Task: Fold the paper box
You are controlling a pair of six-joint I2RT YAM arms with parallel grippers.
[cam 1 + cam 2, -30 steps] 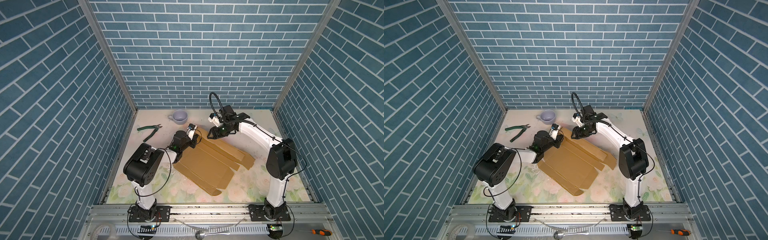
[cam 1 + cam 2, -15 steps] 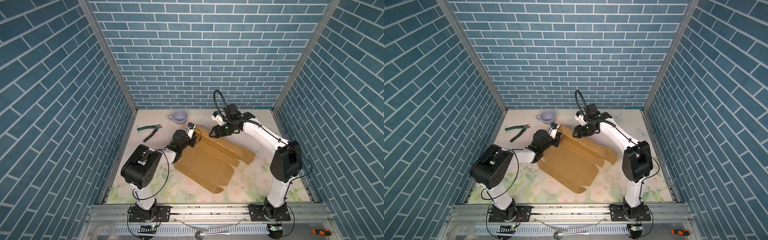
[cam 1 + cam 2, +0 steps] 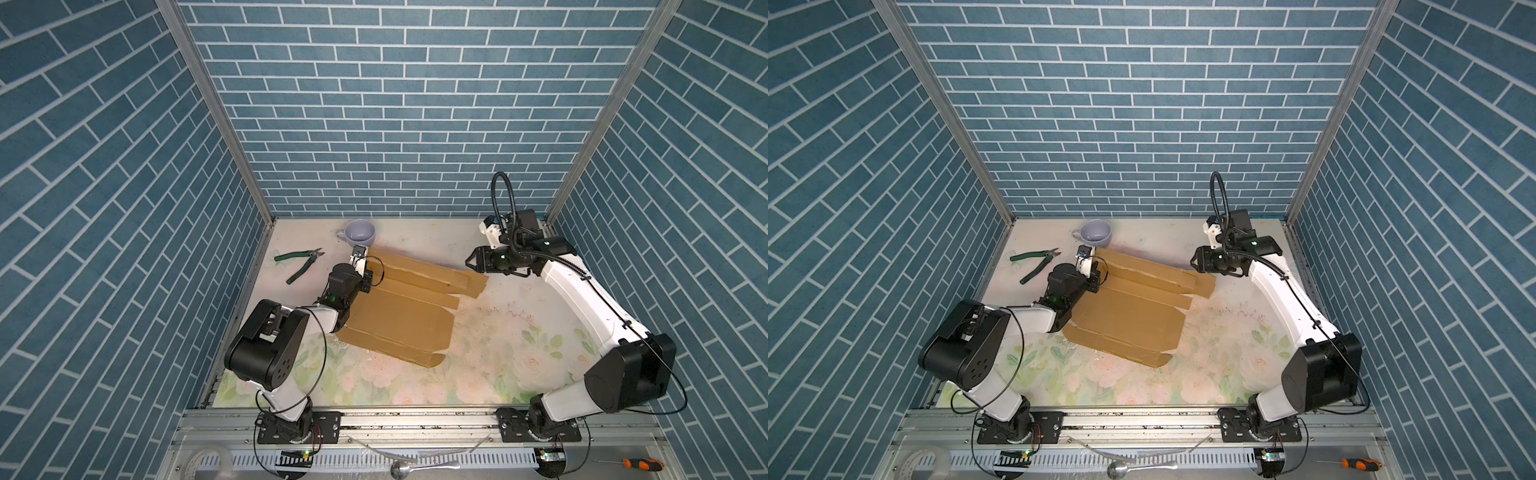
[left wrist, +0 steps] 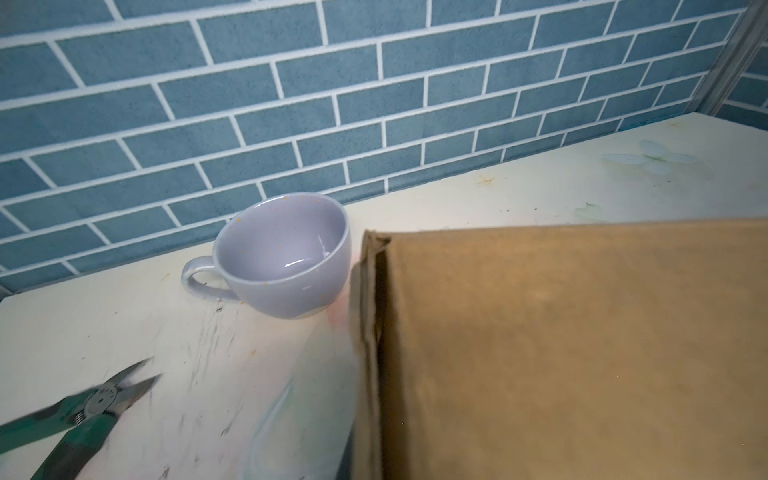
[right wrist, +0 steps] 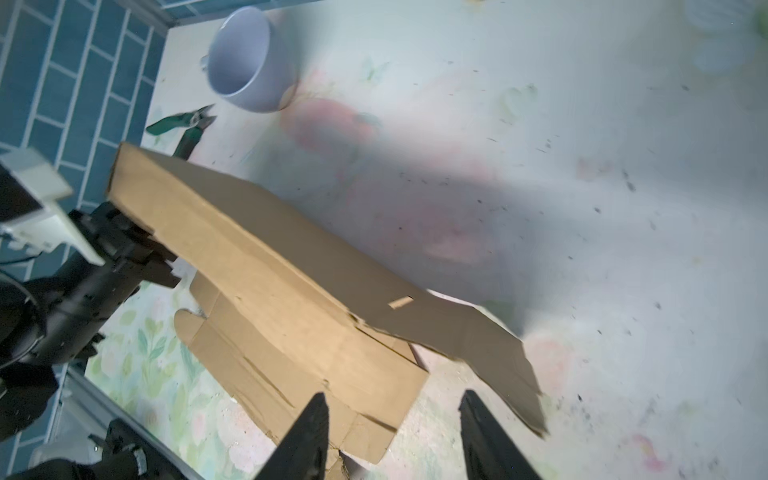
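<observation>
- We see the paper box (image 3: 399, 320) lying unfolded on the surface (image 3: 498, 365), mid frame in both top views, its upper flap tilted up.
- Left fingers (image 5: 156, 266) are pinched shut on that flap's left corner.
- Right fingers (image 5: 316, 432) are apart, holding nothing, just beside the box's right end.

Looks like a robotics lab test cell, not a real room: blue brick-print panels (image 3: 395, 104) box in a small bench (image 3: 498, 365) with a flowery cover, left arm (image 3: 266, 349) and right arm (image 3: 582, 291) bolted to an aluminium rail (image 3: 415, 422), screwdriver (image 3: 638, 449) and what might be a tape roll (image 3: 208, 461) lying out front.
</observation>
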